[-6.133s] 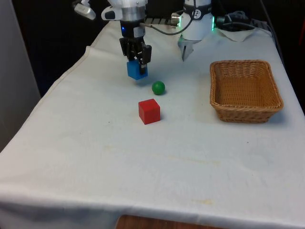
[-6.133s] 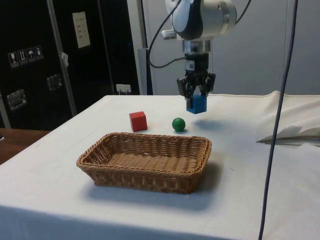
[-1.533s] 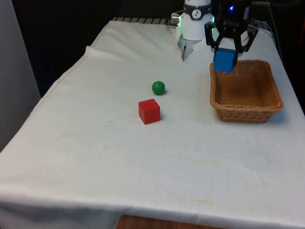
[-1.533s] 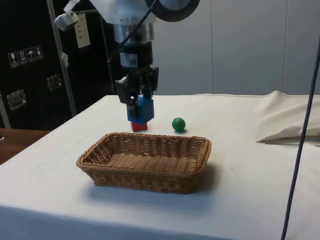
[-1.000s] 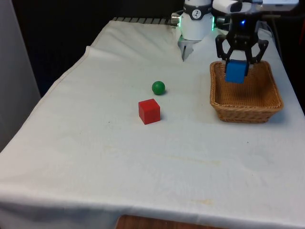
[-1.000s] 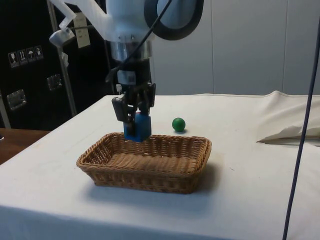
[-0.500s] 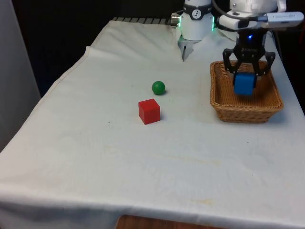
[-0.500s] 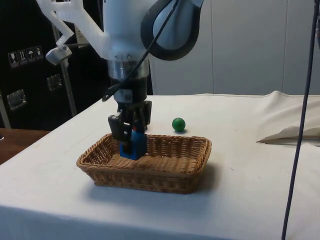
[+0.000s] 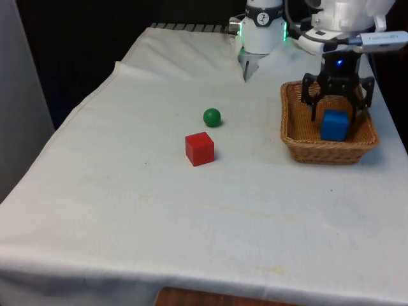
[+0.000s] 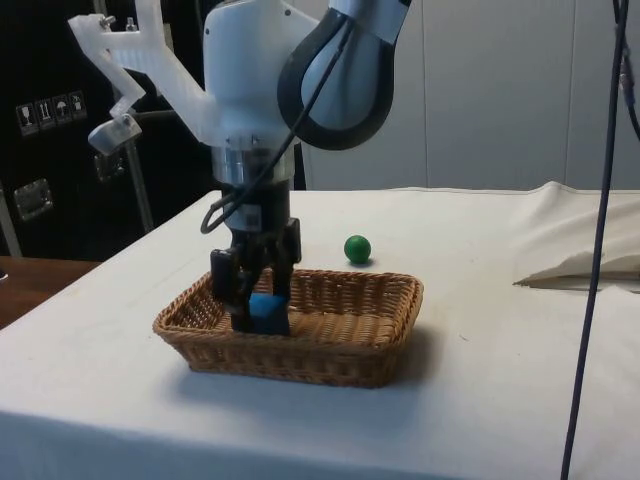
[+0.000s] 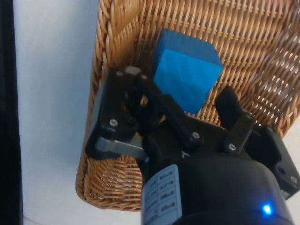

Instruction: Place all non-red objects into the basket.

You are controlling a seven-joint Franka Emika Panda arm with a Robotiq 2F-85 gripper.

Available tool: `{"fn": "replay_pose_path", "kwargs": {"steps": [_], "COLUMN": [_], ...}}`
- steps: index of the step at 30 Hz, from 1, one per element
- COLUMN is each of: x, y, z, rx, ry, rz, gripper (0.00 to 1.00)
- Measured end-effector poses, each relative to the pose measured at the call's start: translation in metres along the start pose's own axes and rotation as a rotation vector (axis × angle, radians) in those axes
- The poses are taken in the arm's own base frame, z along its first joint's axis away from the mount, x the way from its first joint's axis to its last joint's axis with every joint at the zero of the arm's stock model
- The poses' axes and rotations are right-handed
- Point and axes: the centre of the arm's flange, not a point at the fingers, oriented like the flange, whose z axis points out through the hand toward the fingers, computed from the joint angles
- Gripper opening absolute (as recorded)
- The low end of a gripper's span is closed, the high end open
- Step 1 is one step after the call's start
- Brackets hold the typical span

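Note:
The blue cube [image 9: 335,125] rests on the floor of the wicker basket [image 9: 319,153], at its near end on the front view's right. My gripper [image 9: 338,116] is lowered into the basket and stands open, one finger on each side of the cube with a gap to both. The wrist view has the blue cube [image 11: 186,70] lying free between the spread fingers [image 11: 233,107]. From the side, the gripper [image 10: 258,312] straddles the blue cube [image 10: 268,312] inside the basket [image 10: 300,355]. A green ball [image 9: 211,116] and a red cube [image 9: 199,148] sit on the cloth mid-table.
The green ball [image 10: 357,249] lies just beyond the basket's far rim in the side view. The basket's woven wall [image 11: 112,42] stands close beside one finger. Cloth stretches bare across the front view's left and near side.
The gripper came down into the basket with the blue cube, then opened and let it go; the cube now rests on the basket floor. Ball and red cube have not moved.

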Motion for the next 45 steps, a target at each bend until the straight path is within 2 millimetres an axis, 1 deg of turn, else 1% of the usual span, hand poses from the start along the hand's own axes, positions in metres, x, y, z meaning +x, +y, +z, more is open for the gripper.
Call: {"fn": "replay_pose_path", "kwargs": {"steps": [2,3,12,14,15,16,21,23,24,28,31,35,36,45], "x": [0.000,0.000,0.001,0.005,0.008,0.008,0.010,0.011,0.011,0.016,0.018,0.018,0.018,0.014], "y": [0.000,0.000,0.001,0.004,0.009,0.009,0.017,0.021,0.021,0.029,0.036,0.041,0.046,0.067], "z": [0.000,0.000,-0.001,-0.007,-0.014,-0.014,-0.037,-0.044,-0.044,-0.057,-0.072,-0.078,-0.080,-0.078], "rx": [0.000,0.000,0.002,0.001,-0.002,-0.002,-0.011,-0.013,-0.013,-0.017,-0.023,-0.026,-0.027,-0.032], "ry": [0.000,0.000,0.003,0.008,0.009,0.009,0.006,0.007,0.007,0.008,0.005,0.001,0.002,-0.011], "rz": [-0.001,-0.001,0.002,0.010,0.017,0.017,0.031,0.037,0.037,0.050,0.061,0.067,0.071,0.081], "gripper": [0.97,1.00,1.00,1.00,1.00,1.00,1.00,1.00,1.00,1.00,1.00,1.00,1.00,1.00]}}
